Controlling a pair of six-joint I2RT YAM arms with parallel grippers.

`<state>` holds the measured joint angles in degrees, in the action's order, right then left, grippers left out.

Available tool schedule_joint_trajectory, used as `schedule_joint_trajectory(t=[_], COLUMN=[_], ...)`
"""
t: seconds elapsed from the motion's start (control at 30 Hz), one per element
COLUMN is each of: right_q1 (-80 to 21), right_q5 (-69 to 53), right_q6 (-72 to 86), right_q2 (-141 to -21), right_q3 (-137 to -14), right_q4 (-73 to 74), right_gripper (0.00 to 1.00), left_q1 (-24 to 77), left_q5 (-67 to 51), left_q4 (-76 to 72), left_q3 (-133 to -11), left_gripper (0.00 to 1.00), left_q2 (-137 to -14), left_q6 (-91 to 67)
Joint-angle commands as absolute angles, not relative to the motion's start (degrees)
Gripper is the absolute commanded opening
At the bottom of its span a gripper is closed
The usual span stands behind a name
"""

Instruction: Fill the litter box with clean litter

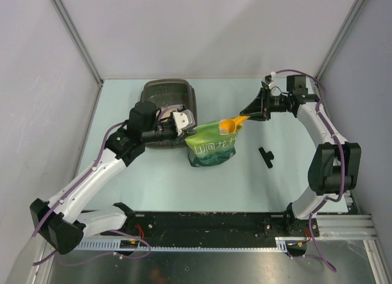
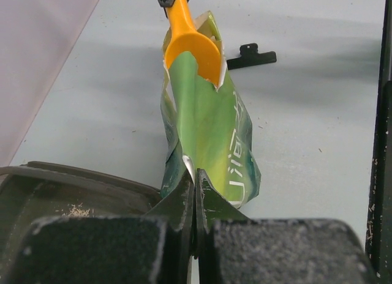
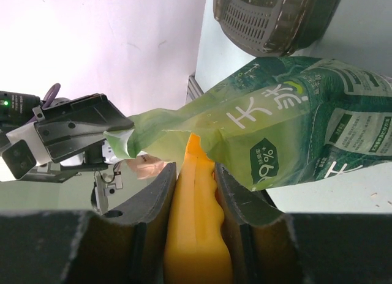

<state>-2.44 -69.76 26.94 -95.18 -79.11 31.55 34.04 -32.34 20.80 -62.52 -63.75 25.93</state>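
The litter box (image 1: 166,93) is a dark tray at the back centre-left; it also shows in the left wrist view (image 2: 55,189) and the right wrist view (image 3: 275,18). A small patch of pale clean litter (image 2: 76,209) lies on its floor. My left gripper (image 1: 187,130) is shut on the torn top edge of the green pouch (image 1: 212,147), seen close in the left wrist view (image 2: 195,181). My right gripper (image 1: 246,115) is shut on the handle of the orange scoop (image 1: 228,123), whose bowl sits in the pouch's mouth (image 2: 195,48). The pouch hides any litter inside it.
A small black clip (image 1: 266,156) lies on the table right of the pouch, also in the left wrist view (image 2: 250,56). Grey walls enclose the table at the left, back and right. The arms' base rail runs along the near edge.
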Motion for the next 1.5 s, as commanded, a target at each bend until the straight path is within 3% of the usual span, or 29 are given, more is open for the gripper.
schedule_joint_trajectory(t=[0.0, 0.1, 0.6, 1.47], right_q1=[-1.58, -1.67, 1.76, 5.27], right_q5=[-66.65, -62.07, -73.21, -76.29], right_q6=[21.98, 21.45, 24.79, 18.81], right_q2=[-94.57, -93.25, -95.45, -97.82], right_q3=[-84.98, -87.27, -87.1, -91.67], right_q4=[42.15, 45.51, 41.04, 50.72], right_gripper=[0.0, 0.0, 0.0, 0.0], left_q1=[32.87, 32.78, 32.34, 32.17], left_q5=[-32.69, -32.78, -33.14, -33.75], left_q4=[21.8, 21.97, 22.85, 23.03], left_q3=[-62.84, -62.84, -63.54, -63.9], left_gripper=[0.0, 0.0, 0.0, 0.0], left_q2=[-60.73, -60.91, -61.7, -63.19], left_q6=[27.68, 27.86, 28.74, 29.27])
